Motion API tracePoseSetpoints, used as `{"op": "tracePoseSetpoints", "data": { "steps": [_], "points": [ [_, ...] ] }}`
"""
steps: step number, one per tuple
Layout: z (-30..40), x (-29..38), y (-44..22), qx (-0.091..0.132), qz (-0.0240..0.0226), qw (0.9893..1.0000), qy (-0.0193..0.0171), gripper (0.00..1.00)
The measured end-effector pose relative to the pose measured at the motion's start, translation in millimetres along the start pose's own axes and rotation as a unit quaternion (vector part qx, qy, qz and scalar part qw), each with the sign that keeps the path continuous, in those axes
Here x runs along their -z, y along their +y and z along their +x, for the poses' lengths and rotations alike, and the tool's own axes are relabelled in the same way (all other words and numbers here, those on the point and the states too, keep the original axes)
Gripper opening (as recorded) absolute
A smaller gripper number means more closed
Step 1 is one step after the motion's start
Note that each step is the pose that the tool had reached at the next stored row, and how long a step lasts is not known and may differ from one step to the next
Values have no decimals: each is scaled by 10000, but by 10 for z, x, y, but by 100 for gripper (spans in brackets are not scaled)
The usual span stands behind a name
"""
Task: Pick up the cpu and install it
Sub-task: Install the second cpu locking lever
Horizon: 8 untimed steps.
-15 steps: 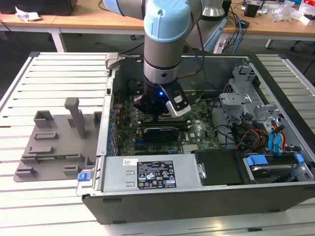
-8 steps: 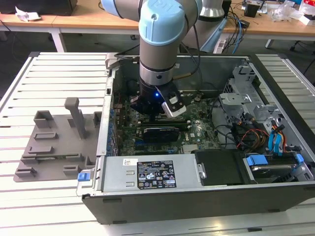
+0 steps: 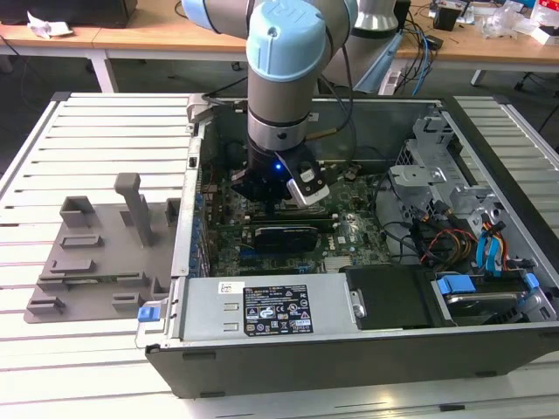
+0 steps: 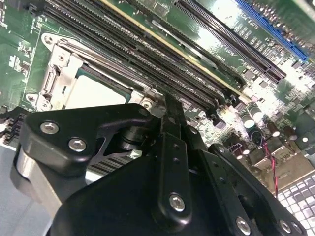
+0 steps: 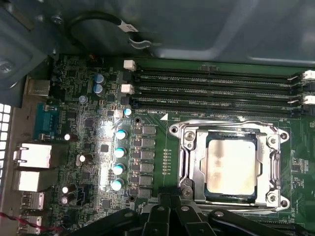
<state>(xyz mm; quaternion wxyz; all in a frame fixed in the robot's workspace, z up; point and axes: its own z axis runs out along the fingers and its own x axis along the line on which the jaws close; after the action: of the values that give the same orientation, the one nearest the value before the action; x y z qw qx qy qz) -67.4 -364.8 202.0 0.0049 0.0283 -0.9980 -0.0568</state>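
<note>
The cpu (image 5: 231, 167) is a pale silvery square lying flat inside the metal socket frame (image 5: 189, 162) on the green motherboard (image 5: 88, 128). Its pale top (image 4: 93, 93) also shows in the second wrist view, just beyond my black gripper. My gripper (image 5: 174, 199) is shut with nothing between its fingers, its tips close to the socket's edge and beside the cpu. In the exterior view the gripper (image 3: 272, 194) hangs low inside the open computer case (image 3: 349, 349), over the board.
Memory slots (image 5: 216, 88) run alongside the socket. A grey plastic tray (image 3: 96, 253) with upright posts lies on the slatted table at the exterior view's left. Drive cages and cables (image 3: 454, 218) crowd the case at the exterior view's right.
</note>
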Motion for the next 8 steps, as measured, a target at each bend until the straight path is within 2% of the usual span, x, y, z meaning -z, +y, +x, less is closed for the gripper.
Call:
{"op": "tracePoseSetpoints", "data": {
  "steps": [1, 2, 4, 8],
  "points": [
    [-1, 32, 5, 1, 7, 10000, -2, 11],
    [-36, 58, 21, 0, 27, 10000, 0, 11],
    [-93, 69, 36, 0, 35, 10000, 1, 11],
    [-129, 104, 66, 0, 58, 10000, 2, 11]
  ]
}}
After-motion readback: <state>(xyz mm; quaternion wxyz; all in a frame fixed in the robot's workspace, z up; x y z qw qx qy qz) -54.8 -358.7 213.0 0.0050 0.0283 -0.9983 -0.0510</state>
